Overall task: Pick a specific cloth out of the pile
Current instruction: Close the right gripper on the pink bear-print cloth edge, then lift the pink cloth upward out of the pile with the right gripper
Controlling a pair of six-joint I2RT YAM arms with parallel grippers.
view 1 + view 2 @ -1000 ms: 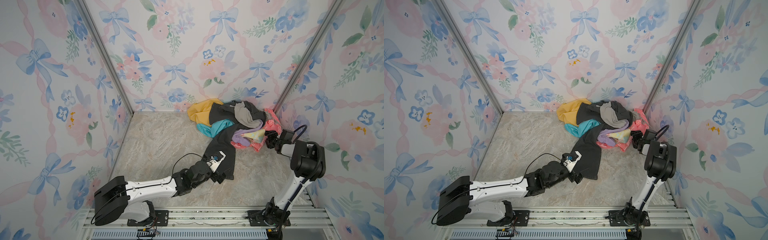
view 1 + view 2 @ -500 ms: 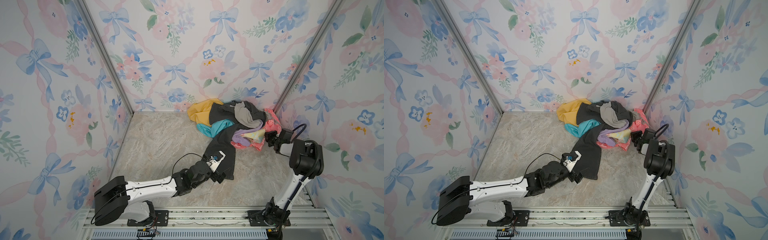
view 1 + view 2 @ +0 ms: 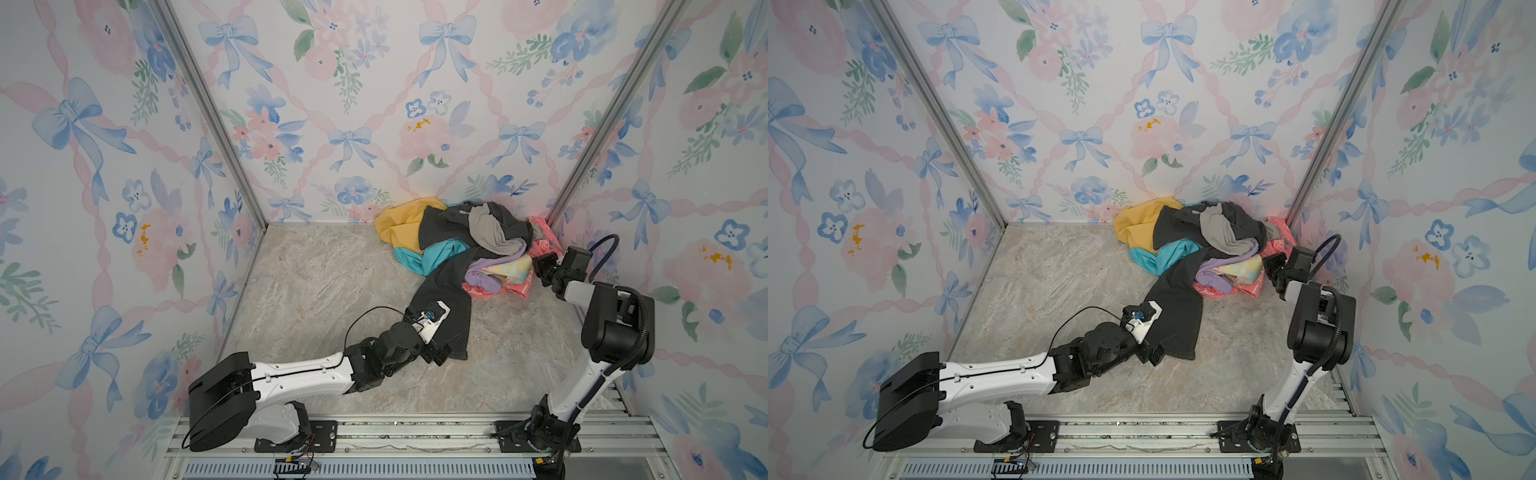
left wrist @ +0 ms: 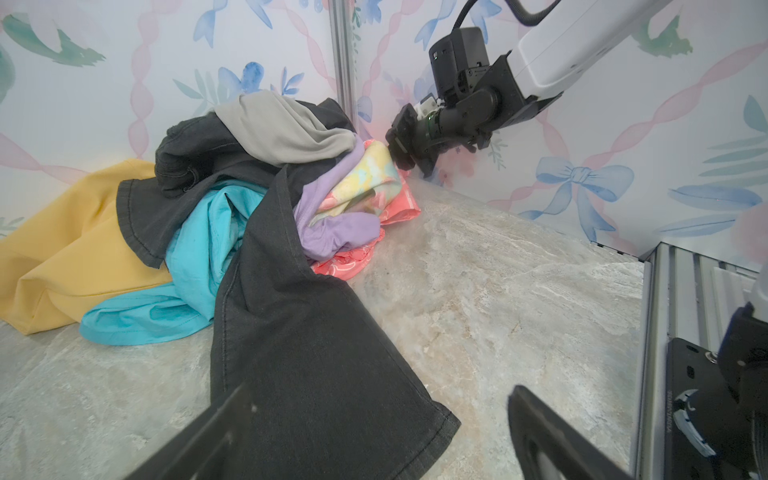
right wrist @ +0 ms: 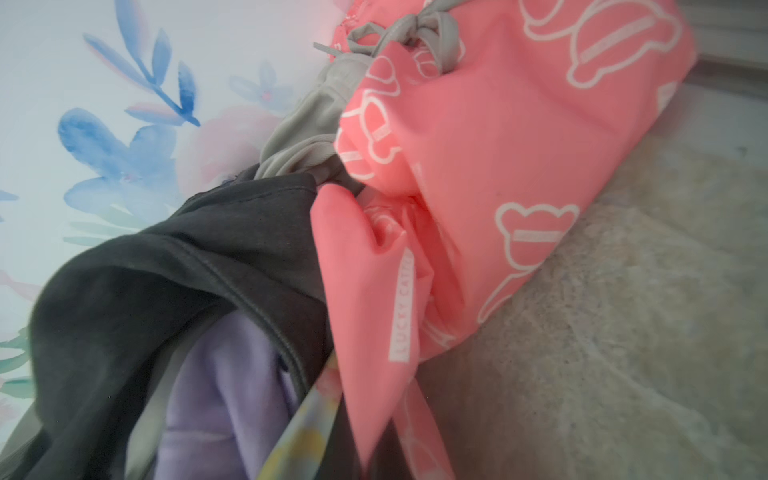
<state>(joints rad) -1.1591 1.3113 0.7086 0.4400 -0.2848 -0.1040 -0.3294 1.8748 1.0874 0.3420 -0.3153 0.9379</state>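
Observation:
The pile (image 3: 457,237) (image 3: 1192,232) (image 4: 208,166) lies in the back right corner: mustard, teal, dark grey, light grey and tie-dye pieces. The coral-pink cloth (image 3: 519,286) (image 3: 1252,286) (image 4: 349,266) (image 5: 498,166) with white bear outlines sticks out at the pile's right and lower edge, under the lavender tie-dye piece (image 3: 507,268) (image 4: 370,174). My right gripper (image 3: 540,268) (image 3: 1271,266) (image 4: 405,156) is pressed into that side, shut on a fold of the cloth drawn to a point. My left gripper (image 3: 440,353) (image 3: 1152,353) (image 4: 380,390) hangs open over the hem of the dark trouser leg (image 3: 449,299) (image 4: 311,353).
Flowered walls close in the marbled floor (image 3: 324,291) on three sides, and a metal corner post (image 3: 582,174) stands right behind the pile. A metal rail (image 3: 415,428) with both arm bases runs along the front edge.
My right gripper has closed on the coral cloth at the pile's right edge, and its arm has shifted slightly. The left arm and the pile have not moved.

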